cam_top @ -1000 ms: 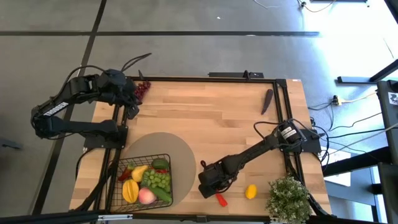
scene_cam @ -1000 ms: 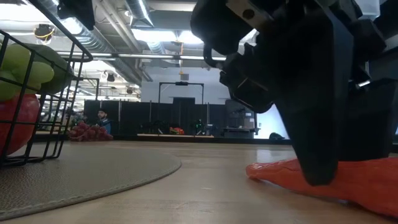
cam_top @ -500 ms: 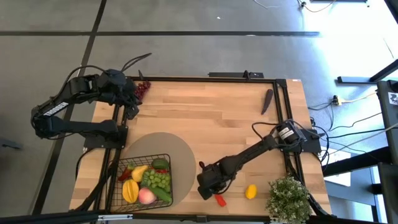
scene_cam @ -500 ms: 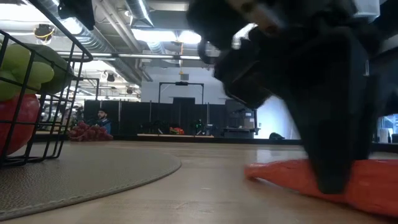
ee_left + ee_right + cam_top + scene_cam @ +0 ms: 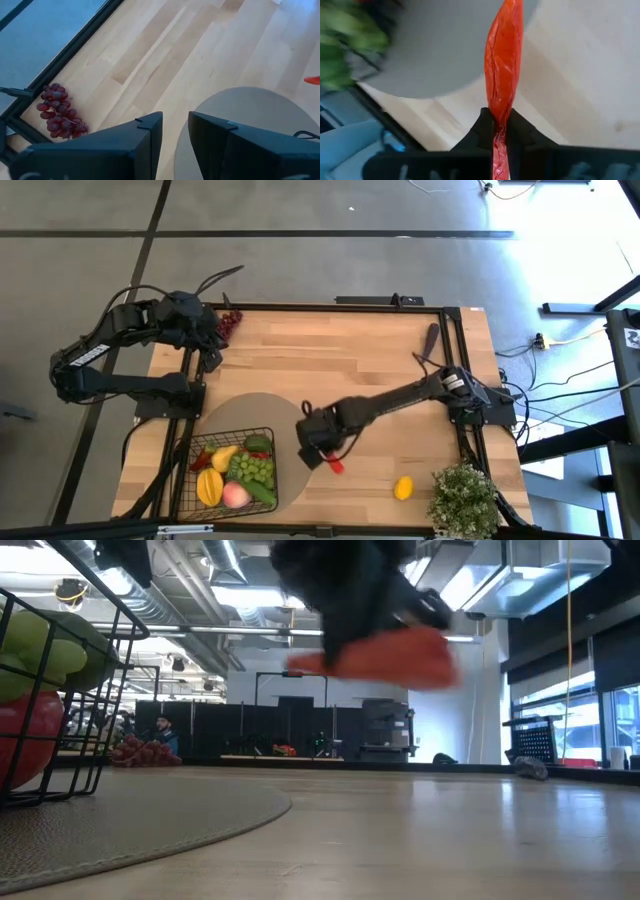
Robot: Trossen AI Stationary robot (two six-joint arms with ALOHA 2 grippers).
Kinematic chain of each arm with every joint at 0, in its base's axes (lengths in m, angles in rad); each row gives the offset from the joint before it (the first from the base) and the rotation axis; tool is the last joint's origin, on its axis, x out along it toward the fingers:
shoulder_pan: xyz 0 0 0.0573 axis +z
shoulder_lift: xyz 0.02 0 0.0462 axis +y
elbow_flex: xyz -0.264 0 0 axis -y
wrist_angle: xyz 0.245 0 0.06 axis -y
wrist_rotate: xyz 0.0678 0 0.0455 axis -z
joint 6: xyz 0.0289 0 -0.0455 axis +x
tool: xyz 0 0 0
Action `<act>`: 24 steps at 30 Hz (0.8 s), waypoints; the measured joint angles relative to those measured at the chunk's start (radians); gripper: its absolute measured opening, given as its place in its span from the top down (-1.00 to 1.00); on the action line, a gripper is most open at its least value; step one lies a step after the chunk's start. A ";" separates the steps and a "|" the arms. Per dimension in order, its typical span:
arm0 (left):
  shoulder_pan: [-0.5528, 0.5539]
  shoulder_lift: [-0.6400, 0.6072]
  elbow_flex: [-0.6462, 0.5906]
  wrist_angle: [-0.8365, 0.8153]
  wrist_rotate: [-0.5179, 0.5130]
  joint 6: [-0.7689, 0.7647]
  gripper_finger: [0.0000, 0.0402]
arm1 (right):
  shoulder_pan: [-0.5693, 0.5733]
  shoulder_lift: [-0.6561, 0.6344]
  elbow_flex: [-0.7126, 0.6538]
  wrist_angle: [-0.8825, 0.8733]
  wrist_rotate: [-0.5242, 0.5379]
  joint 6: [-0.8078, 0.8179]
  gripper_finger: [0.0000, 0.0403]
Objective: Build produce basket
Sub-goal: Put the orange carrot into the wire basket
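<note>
While the right gripper point(image 5: 322, 448) clenches the long red toy chili point(image 5: 336, 465), the square black wire-mesh basket point(image 5: 232, 468) sits just leftward (left gripper point(image 5: 212, 340) far off, half-open).

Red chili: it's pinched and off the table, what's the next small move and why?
Probably carry it on toward the basket before releasing. The right tool is shut on the red chili and holds it above the wood, near the round mat's edge, not yet over the basket, which already holds other produce.

one basket point(image 5: 232, 470), one chili point(image 5: 334, 465), one lemon point(image 5: 403, 488)
</note>
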 joint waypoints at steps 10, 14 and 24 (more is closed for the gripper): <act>0.000 -0.009 0.000 0.000 0.000 0.033 0.58 | -0.107 -0.003 0.254 0.040 0.129 -0.251 0.97; 0.000 -0.009 0.000 0.000 0.000 0.033 0.58 | -0.126 -0.005 0.298 0.143 0.125 -0.335 0.97; 0.000 -0.013 0.000 0.000 0.000 0.044 0.58 | -0.143 0.012 0.289 0.438 0.045 -0.435 0.97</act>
